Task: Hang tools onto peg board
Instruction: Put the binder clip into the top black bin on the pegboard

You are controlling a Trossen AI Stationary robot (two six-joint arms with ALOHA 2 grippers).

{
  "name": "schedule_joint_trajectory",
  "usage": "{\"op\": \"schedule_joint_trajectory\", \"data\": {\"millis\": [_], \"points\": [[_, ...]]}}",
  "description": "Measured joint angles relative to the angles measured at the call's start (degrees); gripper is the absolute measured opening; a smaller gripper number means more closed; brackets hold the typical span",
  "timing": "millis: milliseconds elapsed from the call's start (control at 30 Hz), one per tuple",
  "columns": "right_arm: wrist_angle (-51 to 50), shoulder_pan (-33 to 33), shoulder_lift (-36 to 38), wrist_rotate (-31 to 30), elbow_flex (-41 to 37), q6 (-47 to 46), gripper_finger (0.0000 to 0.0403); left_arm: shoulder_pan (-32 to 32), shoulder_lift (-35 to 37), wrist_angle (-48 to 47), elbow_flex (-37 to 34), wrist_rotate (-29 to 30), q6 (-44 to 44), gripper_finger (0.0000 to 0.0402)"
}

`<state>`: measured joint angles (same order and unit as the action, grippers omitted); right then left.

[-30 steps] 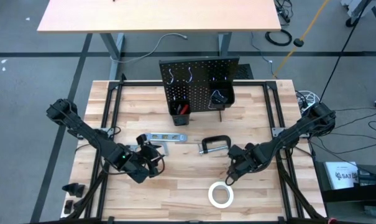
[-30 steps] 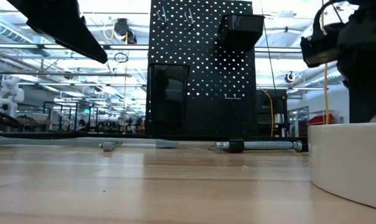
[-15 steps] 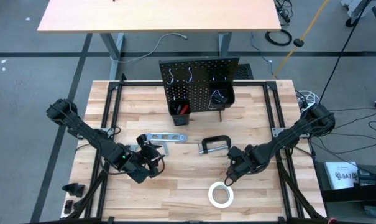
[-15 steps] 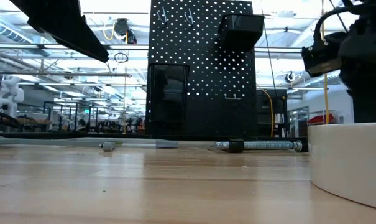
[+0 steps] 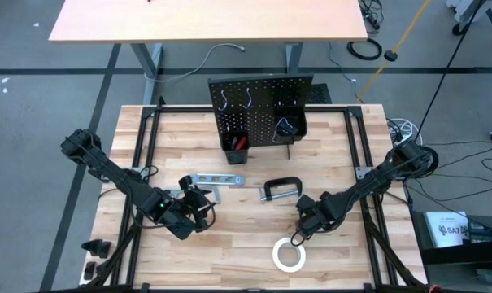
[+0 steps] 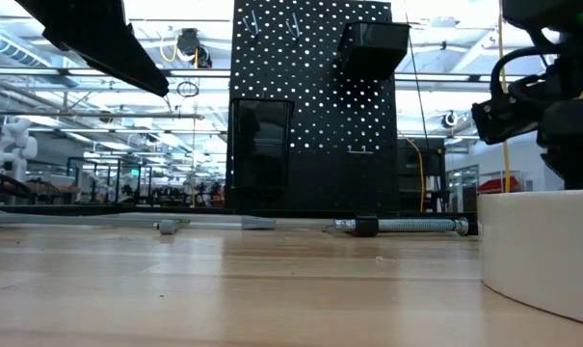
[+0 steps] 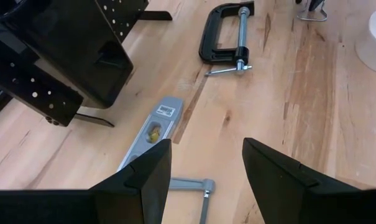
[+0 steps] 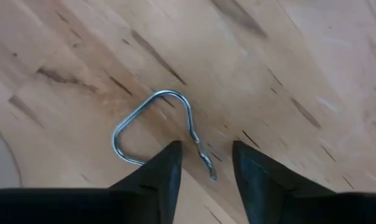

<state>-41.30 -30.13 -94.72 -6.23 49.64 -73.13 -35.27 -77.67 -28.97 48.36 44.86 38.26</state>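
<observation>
A small silver wire hook (image 8: 153, 127) lies flat on the tabletop, just beyond the white tape roll (image 5: 288, 255). My right gripper (image 8: 206, 148) points down right over it, open, one finger on each side of the hook's wavy free end (image 8: 203, 158) without touching. My left gripper (image 7: 206, 165) hovers open above the silver level (image 7: 151, 134) and a grey hacksaw frame (image 7: 189, 184). The black C-clamp (image 5: 282, 189) lies at mid-table. The peg board (image 5: 262, 110) stands upright at the far edge with its bins.
The tape roll (image 6: 542, 251) lies flat close to my right gripper (image 5: 296, 237) on its near side. The level (image 5: 217, 179) and C-clamp (image 7: 225, 37) lie between the two arms. Black frame rails (image 5: 140, 163) run along the table's sides.
My right gripper has sunk toward the table and drifted slightly toward the near edge, closer to the tape roll. The tools on the table have not moved.
</observation>
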Motion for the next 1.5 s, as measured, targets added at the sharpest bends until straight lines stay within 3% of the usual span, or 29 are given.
{"op": "schedule_joint_trajectory", "data": {"millis": [433, 800, 1000, 1233, 1500], "points": [[3.2, 0.0, -0.4, 0.4, -0.1, 5.3, 0.0011, 0.0, 0.0, 0.0, 0.0, 0.0, 0.0, 0.0203], [1.0, 0.0, 0.5, -1.1, 3.5, 8.8, 0.0003, 1.3, 0.0, -1.7, 0.0, 0.0, -3.4, 0.0203], [-4.5, -0.1, 1.1, -4.8, 9.1, 11.3, 0.0002, 8.5, 0.2, -3.6, 0.0, -11.3, -7.5, 0.0203], [-15.9, -1.0, 1.1, -11.1, 17.4, 14.1, 0.0001, 17.9, 0.2, -4.4, 0.0, -15.6, -15.2, 0.0203], [-26.8, -2.5, 1.1, -16.5, 28.4, 18.2, 0.0001, 28.7, 0.2, -4.7, 0.0, -26.7, -22.7, 0.0203]]}}
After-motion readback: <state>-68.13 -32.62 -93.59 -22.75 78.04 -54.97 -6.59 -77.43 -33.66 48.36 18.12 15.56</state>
